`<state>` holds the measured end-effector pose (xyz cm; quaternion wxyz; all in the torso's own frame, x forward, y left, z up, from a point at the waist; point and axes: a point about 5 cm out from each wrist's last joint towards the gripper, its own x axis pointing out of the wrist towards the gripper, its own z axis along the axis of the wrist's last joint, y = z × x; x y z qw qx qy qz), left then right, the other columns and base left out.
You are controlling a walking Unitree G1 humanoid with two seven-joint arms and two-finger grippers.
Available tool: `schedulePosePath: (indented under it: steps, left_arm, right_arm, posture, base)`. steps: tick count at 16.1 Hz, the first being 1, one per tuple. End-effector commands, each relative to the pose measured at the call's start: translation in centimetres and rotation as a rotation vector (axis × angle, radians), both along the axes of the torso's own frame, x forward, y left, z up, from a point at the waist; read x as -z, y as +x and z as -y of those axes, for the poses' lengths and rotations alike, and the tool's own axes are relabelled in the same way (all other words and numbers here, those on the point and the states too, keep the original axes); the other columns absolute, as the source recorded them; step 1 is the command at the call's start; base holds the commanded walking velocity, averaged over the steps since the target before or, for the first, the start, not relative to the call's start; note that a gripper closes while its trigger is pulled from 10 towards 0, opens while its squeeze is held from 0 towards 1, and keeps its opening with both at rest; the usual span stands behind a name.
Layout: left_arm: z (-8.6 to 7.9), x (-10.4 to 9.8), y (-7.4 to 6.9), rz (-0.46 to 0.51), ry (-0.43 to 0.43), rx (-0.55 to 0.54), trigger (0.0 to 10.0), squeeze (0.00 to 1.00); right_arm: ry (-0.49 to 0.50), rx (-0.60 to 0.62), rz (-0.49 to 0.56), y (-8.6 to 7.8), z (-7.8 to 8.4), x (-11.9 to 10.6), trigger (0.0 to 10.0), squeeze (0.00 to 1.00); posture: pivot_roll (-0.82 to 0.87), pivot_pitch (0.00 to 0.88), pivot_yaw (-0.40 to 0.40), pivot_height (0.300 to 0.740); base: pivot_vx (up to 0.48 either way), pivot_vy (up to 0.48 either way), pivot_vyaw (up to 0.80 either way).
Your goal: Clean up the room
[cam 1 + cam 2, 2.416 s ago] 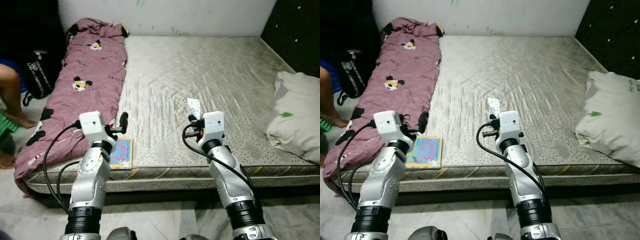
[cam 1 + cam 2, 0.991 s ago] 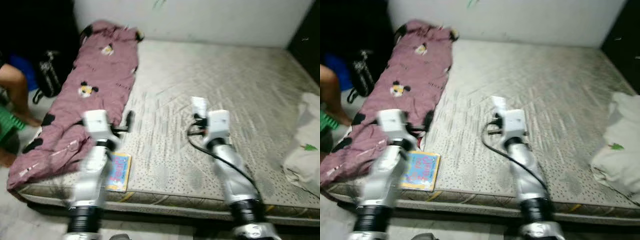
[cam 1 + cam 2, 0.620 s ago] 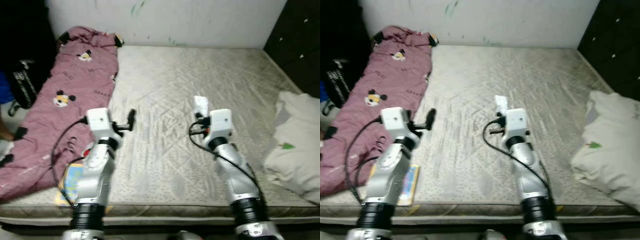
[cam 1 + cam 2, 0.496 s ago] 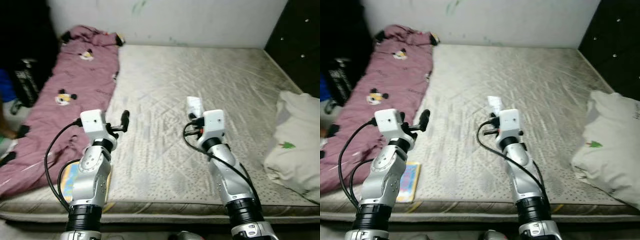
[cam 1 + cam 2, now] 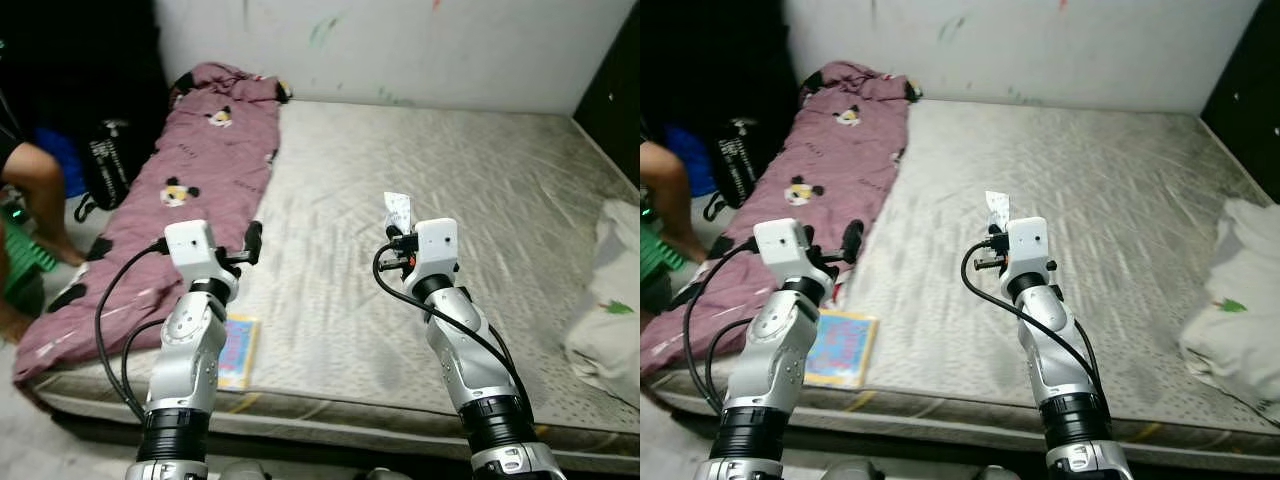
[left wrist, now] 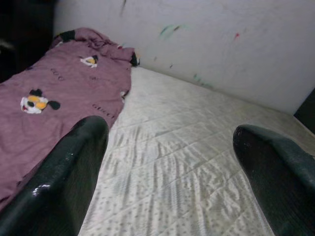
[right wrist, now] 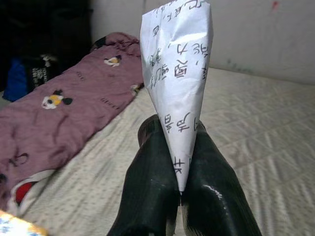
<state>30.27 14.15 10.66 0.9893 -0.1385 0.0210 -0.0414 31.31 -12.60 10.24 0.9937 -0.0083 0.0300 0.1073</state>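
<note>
The paper slip (image 7: 177, 93) with handwritten characters was pinched between the two black fingers (image 7: 152, 196) of the right hand (image 5: 398, 232), and it stood upright above the middle of the mattress (image 5: 480, 200). The fingers were pressed close together on its lower point. The left hand (image 5: 252, 243) hung over the mattress near its left side, with its fingers (image 6: 64, 172) spread wide and nothing between them.

The mattress was grey and quilted, and it lay on a low dark bed base against a white wall (image 5: 420, 45) with some small paint marks. A pink blanket (image 5: 170, 200) with a cartoon mouse pattern lay along the left edge of the mattress, from the wall end to the front corner. A colourful booklet (image 5: 842, 348) lay flat on the front edge of the mattress, just beside the blanket. A white pillow (image 5: 1240, 290) rested on the right edge of the mattress. A black bag (image 5: 108, 160) stood on the floor to the left of the mattress, and beside it a person's bare leg (image 5: 45, 195) was visible.
</note>
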Motion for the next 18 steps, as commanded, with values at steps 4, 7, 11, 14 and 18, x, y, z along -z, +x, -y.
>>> schedulePosePath:
  steps: [4, 7, 11, 14, 18]
  left_arm:
    - [-0.36, 0.05, 0.17, -0.014, 0.001, -0.019, 10.0, 0.00]
    - [-0.40, 0.02, 0.23, -0.013, 0.005, -0.020, 10.0, 0.00]
    - [-0.42, 0.03, 0.26, -0.013, 0.010, -0.019, 10.0, 0.00]
    - [-0.38, 0.03, 0.30, -0.012, 0.015, -0.016, 10.0, 0.00]
    - [-0.38, 0.02, 0.33, -0.010, 0.021, -0.014, 10.0, 0.00]
  right_arm:
    - [0.002, -0.007, 0.005, 0.20, -0.30, -0.29, 10.0, 0.00]
    - [0.002, -0.011, 0.004, 0.23, -0.39, -0.29, 10.0, 0.00]
    - [0.002, -0.012, 0.003, 0.23, -0.47, -0.26, 10.0, 0.00]
    - [0.002, -0.018, 0.005, 0.26, -0.54, -0.25, 10.0, 0.00]
    - [0.006, -0.029, 0.012, 0.25, -0.71, -0.31, 10.0, 0.00]
  posture:
    - [0.01, 0.000, -0.013, 0.740]
    - [0.01, 0.000, -0.011, 0.740]
    - [0.01, 0.000, -0.010, 0.740]
    - [0.01, 0.000, -0.009, 0.740]
    - [0.01, 0.000, -0.008, 0.740]
  base:
    - [0.000, 0.480, 0.00]
    - [0.000, 0.480, 0.00]
    - [0.000, 0.480, 0.00]
    - [0.000, 0.480, 0.00]
    - [0.000, 0.480, 0.00]
